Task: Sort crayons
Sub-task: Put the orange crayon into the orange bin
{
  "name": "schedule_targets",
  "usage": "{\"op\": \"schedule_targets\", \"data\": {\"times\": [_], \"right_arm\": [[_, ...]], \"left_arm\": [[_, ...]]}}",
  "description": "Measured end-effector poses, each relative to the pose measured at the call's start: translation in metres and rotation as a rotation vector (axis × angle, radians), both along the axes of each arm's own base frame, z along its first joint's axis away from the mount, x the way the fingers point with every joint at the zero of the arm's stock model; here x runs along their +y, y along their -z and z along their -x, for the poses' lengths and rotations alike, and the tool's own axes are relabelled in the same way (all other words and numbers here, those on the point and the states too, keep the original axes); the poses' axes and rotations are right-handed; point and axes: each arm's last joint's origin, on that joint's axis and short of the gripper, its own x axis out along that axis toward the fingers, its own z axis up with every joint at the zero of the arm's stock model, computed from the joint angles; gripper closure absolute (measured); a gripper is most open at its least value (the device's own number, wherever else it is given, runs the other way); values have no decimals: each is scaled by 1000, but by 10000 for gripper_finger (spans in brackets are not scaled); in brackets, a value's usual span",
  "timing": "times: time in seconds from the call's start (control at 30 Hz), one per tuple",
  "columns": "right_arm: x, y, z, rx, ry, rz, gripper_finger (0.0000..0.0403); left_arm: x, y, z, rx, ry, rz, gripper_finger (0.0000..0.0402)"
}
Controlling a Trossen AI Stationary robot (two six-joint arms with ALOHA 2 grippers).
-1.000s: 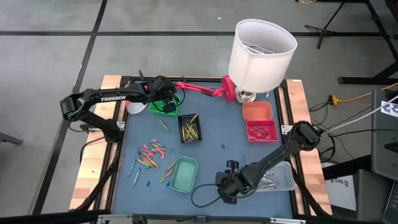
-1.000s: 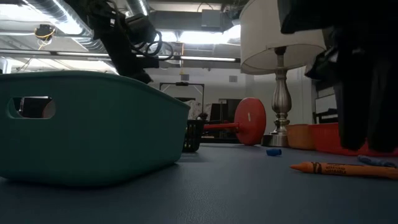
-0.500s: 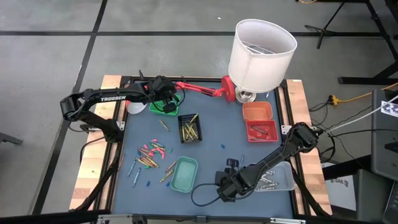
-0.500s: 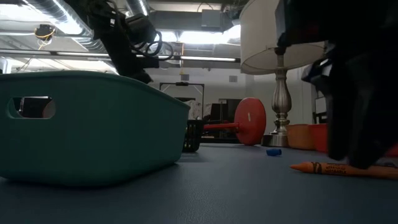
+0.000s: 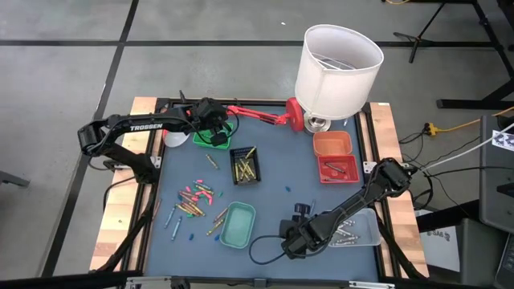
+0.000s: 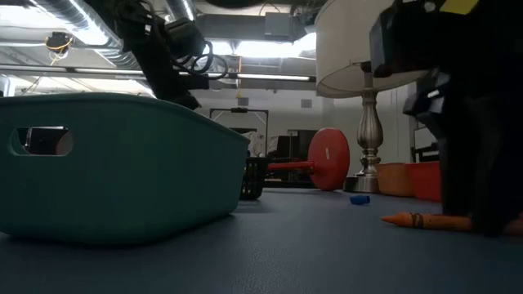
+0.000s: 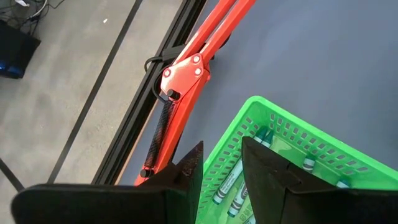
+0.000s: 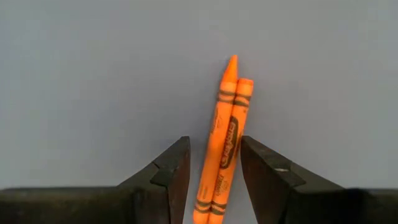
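surface (image 5: pixel 273 160): was dull slate blue, edged by pale wood strips
orange crayons (image 8: pixel 222 149): two, bright orange with dark printed bands and lettering on the wrappers
right claw (image 8: pixel 214 180): was black
left claw (image 7: pixel 221 177): was black
green tray (image 7: pixel 292 149): was vivid green with a lattice of holes, green-wrapped crayons inside
teal tray (image 5: pixel 238 225): was muted sea green
black tray (image 5: pixel 244 165): was black, yellowish crayons inside
orange tray (image 5: pixel 332 144): was soft orange
red tray (image 5: pixel 338 169): was deep red
lamp arm (image 5: pixel 257 113): was bright red
lampshade (image 5: pixel 338 68): was white
loose crayons (image 5: pixel 195 199): were pink, red, green, blue and yellow
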Motion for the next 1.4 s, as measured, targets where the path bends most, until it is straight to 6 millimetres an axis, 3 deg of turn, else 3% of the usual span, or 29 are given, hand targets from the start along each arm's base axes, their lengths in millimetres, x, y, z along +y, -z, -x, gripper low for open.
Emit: {"op": "schedule_targets", "data": {"times": [0.6, 1.07, 1.4], "right_arm": [[1, 2, 0, 7, -6, -36, 262], [2, -12, -3, -5, -6, -1, 262], [-2, -6, 2, 23, -3, 29, 262]], "left_arm": [[0, 0, 0, -1, 0, 0, 309], [0, 0, 0, -1, -1, 0, 309], [0, 0, 0, -2, -3, 1, 309]]}}
